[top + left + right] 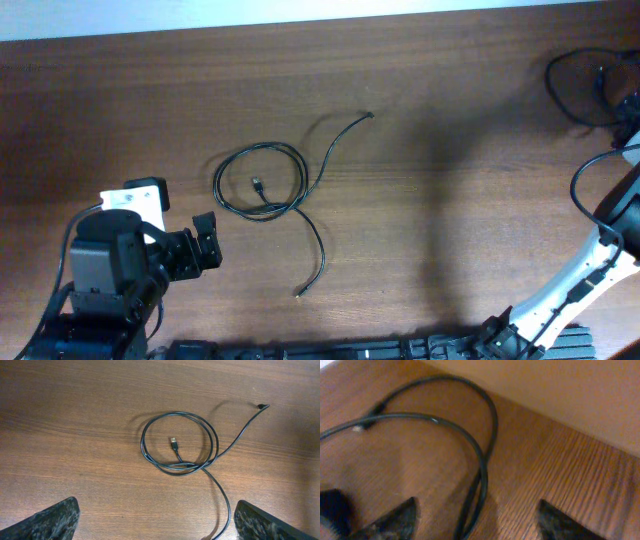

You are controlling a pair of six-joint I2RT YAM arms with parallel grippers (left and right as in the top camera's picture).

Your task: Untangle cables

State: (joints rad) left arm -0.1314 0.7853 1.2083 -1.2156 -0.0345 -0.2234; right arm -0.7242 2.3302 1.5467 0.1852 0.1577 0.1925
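Thin black cables (pixel 260 180) lie mid-table as a doubled loop. One tail runs to a plug at the upper right (pixel 370 117), another to a tip at the lower right (pixel 300 292), and a metal plug end (pixel 173 441) lies inside the loop (pixel 150 455). My left gripper (pixel 207 243) is open and empty, left of and below the loop, with the lower tail (pixel 226 510) near its right finger (pixel 160 522). My right gripper (pixel 477 522) is open over another black cord (pixel 485 460) at the far right corner (pixel 580 90); the cord passes between its fingers.
The table's far edge and a pale wall (pixel 560 395) are close behind the right gripper. The right arm (pixel 600 250) stretches up the right side. A dark strip (pixel 400 350) runs along the front edge.
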